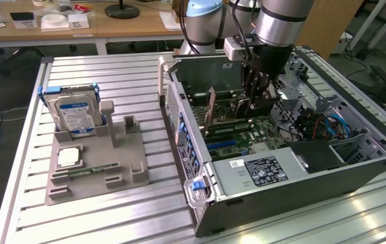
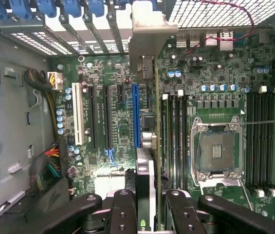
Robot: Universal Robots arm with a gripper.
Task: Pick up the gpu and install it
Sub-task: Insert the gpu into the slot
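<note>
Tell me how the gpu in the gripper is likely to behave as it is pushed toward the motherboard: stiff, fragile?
The gpu, held on edge by the gripper, is a thin flat card, so probably stiff along its length but apt to tilt sideways. Its circuit board looks fragile against the case. The cooler likely adds weight.

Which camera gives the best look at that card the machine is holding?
The wrist view: the gpu hangs edge-on in the pincer above the motherboard. In the exterior view the gpu is a dark sliver inside the computer case.
</note>
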